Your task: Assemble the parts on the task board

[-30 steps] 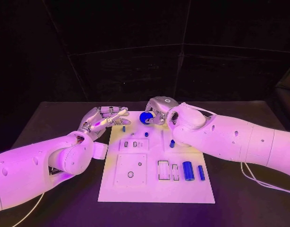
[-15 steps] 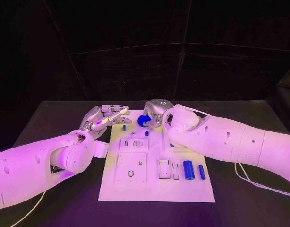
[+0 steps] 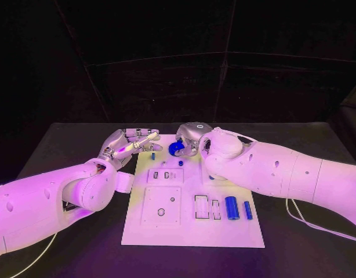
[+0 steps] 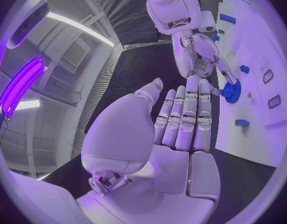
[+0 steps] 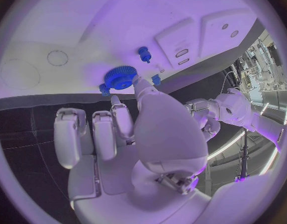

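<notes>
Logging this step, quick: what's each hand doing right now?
Left hand: open, holds nothing.
Right hand: pinches the blue gear.

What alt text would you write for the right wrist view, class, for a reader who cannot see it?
The robot's right hand holds a blue gear at its fingertips against the white task board. Beside the gear, a small blue peg stands on the board near two slotted recesses. The left hand hangs beyond the board's edge.
</notes>
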Available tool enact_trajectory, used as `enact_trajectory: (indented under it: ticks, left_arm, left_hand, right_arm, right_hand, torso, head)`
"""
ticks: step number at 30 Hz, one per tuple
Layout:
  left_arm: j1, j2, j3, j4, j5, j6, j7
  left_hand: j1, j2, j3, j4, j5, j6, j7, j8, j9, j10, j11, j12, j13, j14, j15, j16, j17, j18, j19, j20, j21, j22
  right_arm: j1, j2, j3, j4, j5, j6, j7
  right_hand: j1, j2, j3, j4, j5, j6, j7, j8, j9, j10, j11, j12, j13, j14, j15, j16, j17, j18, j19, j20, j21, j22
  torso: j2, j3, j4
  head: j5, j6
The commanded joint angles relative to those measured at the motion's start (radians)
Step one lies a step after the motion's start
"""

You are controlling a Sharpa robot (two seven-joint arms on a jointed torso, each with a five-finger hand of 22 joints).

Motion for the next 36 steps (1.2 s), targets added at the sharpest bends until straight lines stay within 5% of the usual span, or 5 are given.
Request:
enact_trajectory:
  ticks: [1,6,16,25,36]
  left_arm:
    - [0.002,0.001,0.001,0.001,-0.004,0.003,0.005]
    - [0.002,0.000,0.001,0.002,-0.004,0.003,0.004]
    - [0.002,-0.008,0.001,0.003,-0.004,0.004,0.004]
    - [0.002,-0.015,0.001,0.006,-0.004,0.004,0.005]
    - [0.001,-0.002,0.001,-0.004,-0.004,0.010,0.004]
  left_hand:
    - [-0.005,0.006,0.002,-0.005,0.002,0.002,0.003,-0.004,0.000,0.004,0.005,-0.004,-0.001,0.000,0.001,-0.002,0.002,0.013,0.005,0.001,-0.003,-0.001]
    - [-0.005,0.006,0.002,-0.005,0.002,0.002,0.003,-0.004,0.000,0.004,0.005,-0.004,-0.001,0.000,0.001,-0.002,0.002,0.013,0.005,0.001,-0.003,-0.001]
    - [-0.006,0.006,0.003,-0.006,0.002,0.002,0.003,-0.005,0.000,0.004,0.005,-0.005,-0.001,0.000,0.001,-0.003,0.002,0.013,0.005,0.002,-0.003,-0.002]
    - [-0.006,0.006,0.003,-0.006,0.002,0.002,0.003,-0.005,0.000,0.004,0.005,-0.005,-0.001,0.000,0.001,-0.004,0.002,0.013,0.004,0.002,-0.003,-0.002]
    - [-0.006,0.006,0.003,-0.006,0.002,0.003,0.003,-0.005,0.000,0.005,0.005,-0.005,-0.001,0.000,0.001,-0.004,0.002,0.013,0.004,0.002,-0.003,-0.002]
  right_arm:
    - [0.002,0.002,0.001,-0.001,0.006,0.020,-0.010]
    - [0.002,-0.006,0.001,0.009,0.008,0.005,-0.008]
    - [0.004,-0.176,0.001,0.159,0.164,-0.212,0.162]
    - [0.014,-0.401,0.000,0.241,0.415,-0.120,0.326]
    - [0.014,-0.497,-0.001,0.140,0.508,-0.054,0.479]
  right_hand:
    - [-0.005,-0.005,-0.001,0.005,-0.005,0.010,0.001,-0.004,0.001,0.001,0.005,-0.006,0.022,0.079,0.009,-0.003,0.152,-0.010,0.007,0.007,-0.004,0.142]
    - [-0.007,-0.004,-0.002,0.010,-0.005,0.031,0.001,0.001,0.004,0.002,0.006,-0.005,0.024,0.079,0.010,-0.004,0.151,-0.009,0.007,0.008,-0.004,0.142]
    - [0.010,-0.002,0.000,0.014,0.037,0.066,-0.003,0.008,0.009,0.008,0.003,0.006,0.033,0.078,0.008,-0.006,0.147,-0.010,0.009,0.010,-0.003,0.144]
    - [0.048,-0.013,-0.011,-0.018,0.070,0.072,-0.005,0.005,0.008,0.003,0.001,0.002,0.030,0.074,0.006,-0.014,0.132,-0.004,-0.009,0.007,-0.014,0.122]
    - [0.066,-0.032,-0.049,-0.038,0.083,0.057,-0.007,0.001,0.006,-0.007,-0.001,-0.009,0.020,0.073,0.004,-0.016,0.130,-0.003,-0.014,0.005,-0.018,0.117]
  torso:
    - [0.000,-0.0003,-0.0002]
    - [-0.001,0.0000,-0.0004]
    - [-0.002,0.0004,-0.0056]
    - [-0.004,0.0061,-0.0262]
    - [-0.003,0.0137,-0.0340]
  head:
    - [0.000,0.000]
    - [0.001,0.000]
    - [0.005,0.005]
    - [0.002,0.010]
    - [-0.024,0.019]
